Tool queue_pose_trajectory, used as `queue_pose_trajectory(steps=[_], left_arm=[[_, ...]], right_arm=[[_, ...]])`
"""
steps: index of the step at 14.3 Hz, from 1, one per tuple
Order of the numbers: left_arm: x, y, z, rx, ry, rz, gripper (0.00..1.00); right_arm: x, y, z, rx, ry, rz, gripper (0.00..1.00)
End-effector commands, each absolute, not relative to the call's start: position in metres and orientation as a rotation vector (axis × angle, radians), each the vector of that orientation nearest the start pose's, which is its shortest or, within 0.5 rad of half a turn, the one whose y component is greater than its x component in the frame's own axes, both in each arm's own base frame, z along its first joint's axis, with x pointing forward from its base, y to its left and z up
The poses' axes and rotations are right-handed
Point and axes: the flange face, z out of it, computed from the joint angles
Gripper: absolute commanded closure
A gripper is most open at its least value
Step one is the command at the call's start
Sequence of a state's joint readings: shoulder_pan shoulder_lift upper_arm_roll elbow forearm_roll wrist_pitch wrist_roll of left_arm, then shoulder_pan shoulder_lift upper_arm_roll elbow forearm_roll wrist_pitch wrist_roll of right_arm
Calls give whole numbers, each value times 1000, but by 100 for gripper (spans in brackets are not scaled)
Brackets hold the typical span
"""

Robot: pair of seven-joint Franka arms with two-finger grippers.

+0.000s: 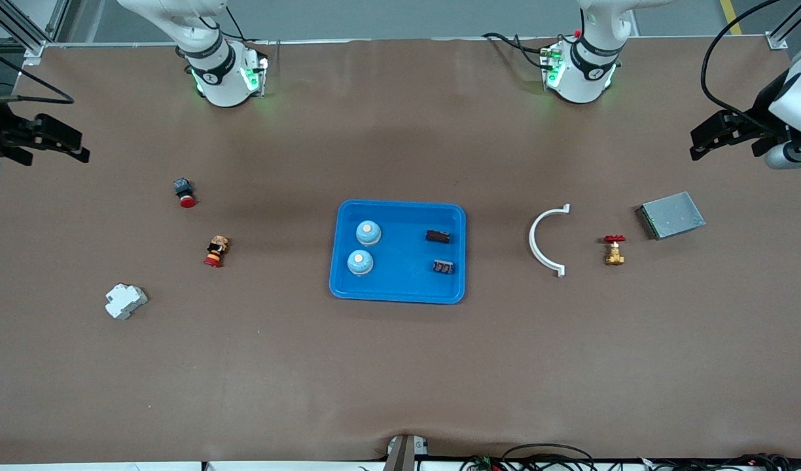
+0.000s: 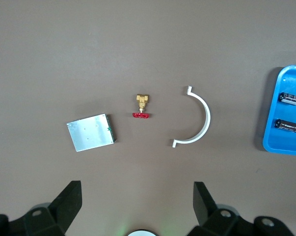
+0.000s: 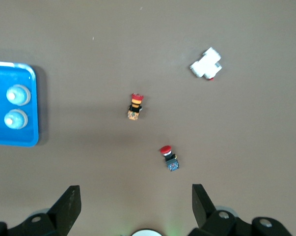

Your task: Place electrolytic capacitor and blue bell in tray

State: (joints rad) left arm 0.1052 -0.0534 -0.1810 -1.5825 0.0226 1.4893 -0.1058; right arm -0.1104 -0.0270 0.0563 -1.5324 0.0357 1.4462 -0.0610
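The bright blue tray [image 1: 400, 204] lies in the middle of the table. In it are two blue bells [image 1: 368, 232] [image 1: 360, 262] toward the right arm's end, and two dark electrolytic capacitors [image 1: 438, 236] [image 1: 444, 266] toward the left arm's end. The capacitors [image 2: 288, 98] and the tray's rim [image 2: 285, 145] show in the left wrist view. The bells [image 3: 18, 95] and the tray [image 3: 0, 135] show in the right wrist view. My left gripper [image 1: 696, 145] [image 2: 138, 189] is open and empty over its end of the table. My right gripper [image 1: 83, 149] [image 3: 135, 189] is open and empty over its end.
A grey metal box [image 1: 671, 215], a brass valve with a red handle [image 1: 614, 250] and a white half-ring clamp [image 1: 541, 242] lie toward the left arm's end. Two red push buttons [image 1: 185, 193] [image 1: 216, 252] and a white breaker [image 1: 125, 301] lie toward the right arm's end.
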Motion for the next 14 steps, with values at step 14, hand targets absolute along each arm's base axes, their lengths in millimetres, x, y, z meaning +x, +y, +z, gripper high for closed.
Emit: queue_pose_trajectory(steps=[14], left_arm=[[525, -38, 644, -3145, -38, 53, 0]], right_arm=[[532, -29, 657, -3150, -11, 37, 0]])
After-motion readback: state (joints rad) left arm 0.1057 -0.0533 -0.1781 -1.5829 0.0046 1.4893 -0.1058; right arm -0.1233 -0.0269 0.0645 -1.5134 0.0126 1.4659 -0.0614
